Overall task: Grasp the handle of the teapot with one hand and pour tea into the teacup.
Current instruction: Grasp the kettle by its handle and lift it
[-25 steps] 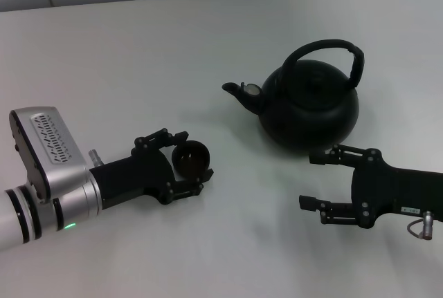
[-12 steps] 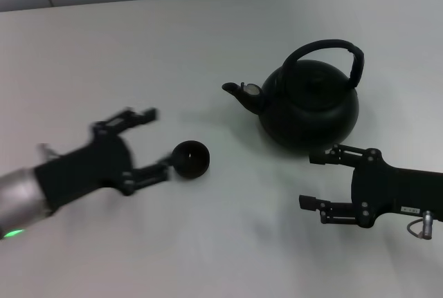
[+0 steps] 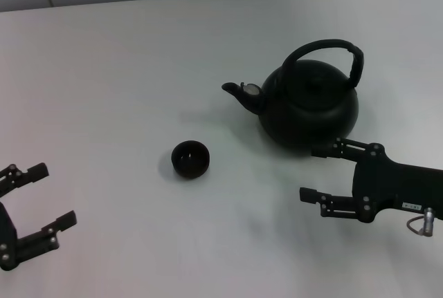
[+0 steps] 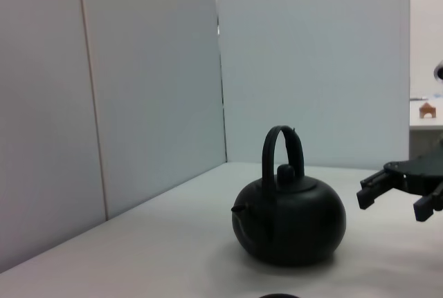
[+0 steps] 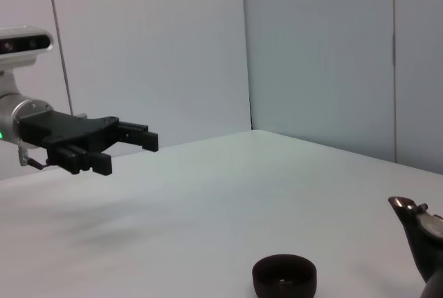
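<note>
Two grippers' jaws open, teacup (image 3: 190, 159) upright beside lidded teapot (image 3: 309, 104), contents unseen

Matte black teapot (image 3: 309, 108), black all over, its arched handle (image 3: 331, 52) black too with a thicker ribbed stretch. The spout tip shows a small grey glint. Teacup (image 3: 190, 159) black, dark inside. Both grippers, left (image 3: 31, 218) and right (image 3: 325, 173), black. Table (image 3: 124, 70) plain white, unpatterned; wall panels (image 4: 138, 70) pale grey.
</note>
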Tool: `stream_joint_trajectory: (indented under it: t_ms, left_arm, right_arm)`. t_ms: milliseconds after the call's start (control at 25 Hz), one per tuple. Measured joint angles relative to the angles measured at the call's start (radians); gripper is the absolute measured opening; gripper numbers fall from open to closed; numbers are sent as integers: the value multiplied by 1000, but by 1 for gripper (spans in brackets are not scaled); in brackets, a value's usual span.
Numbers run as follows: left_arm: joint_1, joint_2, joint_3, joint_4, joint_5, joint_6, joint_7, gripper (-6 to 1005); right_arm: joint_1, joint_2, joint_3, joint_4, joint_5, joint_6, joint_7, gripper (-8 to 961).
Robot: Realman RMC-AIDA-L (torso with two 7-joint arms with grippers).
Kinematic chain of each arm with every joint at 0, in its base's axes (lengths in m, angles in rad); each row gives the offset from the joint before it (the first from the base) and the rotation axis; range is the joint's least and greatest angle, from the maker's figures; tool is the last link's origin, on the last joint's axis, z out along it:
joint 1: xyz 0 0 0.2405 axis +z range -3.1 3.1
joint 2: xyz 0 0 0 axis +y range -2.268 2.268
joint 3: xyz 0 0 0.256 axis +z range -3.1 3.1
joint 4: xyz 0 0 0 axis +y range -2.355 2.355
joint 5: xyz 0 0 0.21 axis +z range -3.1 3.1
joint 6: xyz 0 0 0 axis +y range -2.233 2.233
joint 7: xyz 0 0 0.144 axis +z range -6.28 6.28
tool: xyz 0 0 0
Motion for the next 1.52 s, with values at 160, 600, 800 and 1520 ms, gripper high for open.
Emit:
stream_joint_trajectory:
  t_ms: [160,600,800,1520]
  left_arm:
    - [-2,17,0,5,32,0,0,811]
    - [-6,15,-4,41,115,-75,17,811]
    - [-10,11,-12,39,112,-88,24,811]
    - [-15,-22,-27,39,91,-97,18,811]
  right_arm:
    - [5,0,1,16,1,0,-2,786]
    - [-23,3,75,152,79,0,-148,783]
    - [-47,4,228,288,82,3,-279,783]
    - [-37,9,811,692,82,241,-820,782]
